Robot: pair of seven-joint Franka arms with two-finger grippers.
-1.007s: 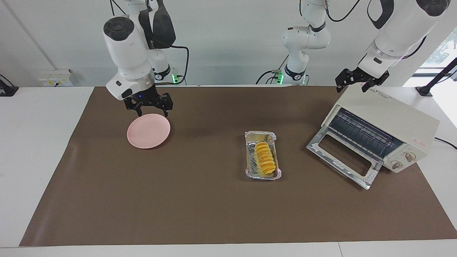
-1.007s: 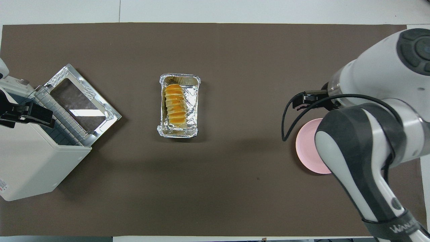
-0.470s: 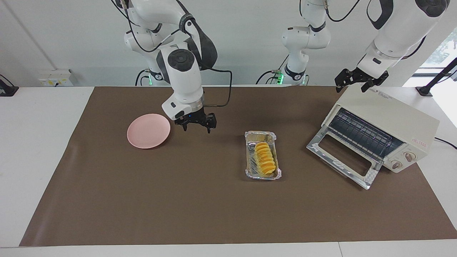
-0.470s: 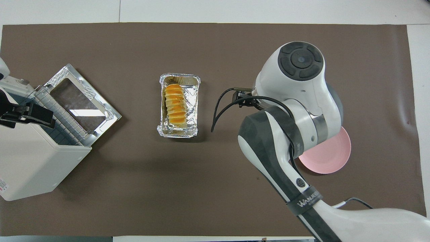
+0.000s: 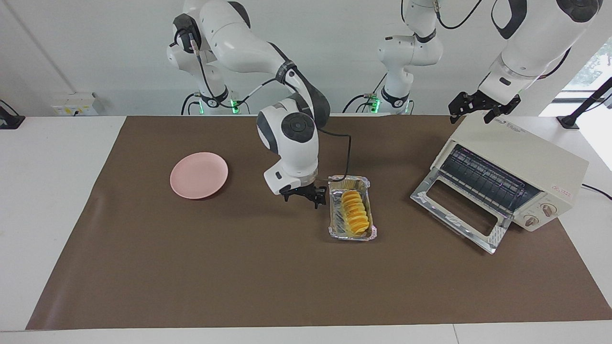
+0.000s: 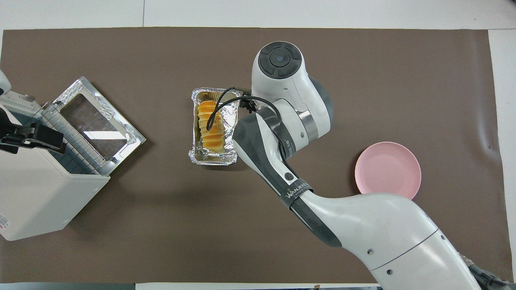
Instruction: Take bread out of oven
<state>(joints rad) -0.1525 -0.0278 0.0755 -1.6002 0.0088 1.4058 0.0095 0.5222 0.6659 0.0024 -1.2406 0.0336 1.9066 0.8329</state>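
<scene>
**Bread sits in its tray on the mat, oven door down**

Although the right arm fills much of the overhead view, its gripper is hidden there under the wrist, and only the facing view shows it: fingers spread apart, holding nothing, low over the mat just beside the tray, on the side toward the right arm's end of the table. No fingertip touches the tray's rim. A black cable from the wrist loops over the tray in the overhead view and crosses part of the bread. The oven is cut off at the edge of the overhead view, and the left gripper shows there only as a dark shape over the oven's top.

The bread lies in the foil tray near the middle of the mat, out of the oven, between the right gripper and the oven. The oven stands toward the left arm's end of the table, turned at an angle, its glass door lying flat open on the mat and its rack bare. The left gripper hangs with its fingers apart over the oven's top edge nearest the robots, gripping nothing.

A pink plate lies well apart from the tray, toward the right arm's end. The brown mat covers a white table; a white wall stands at the robots' end, with a socket box low on it.
</scene>
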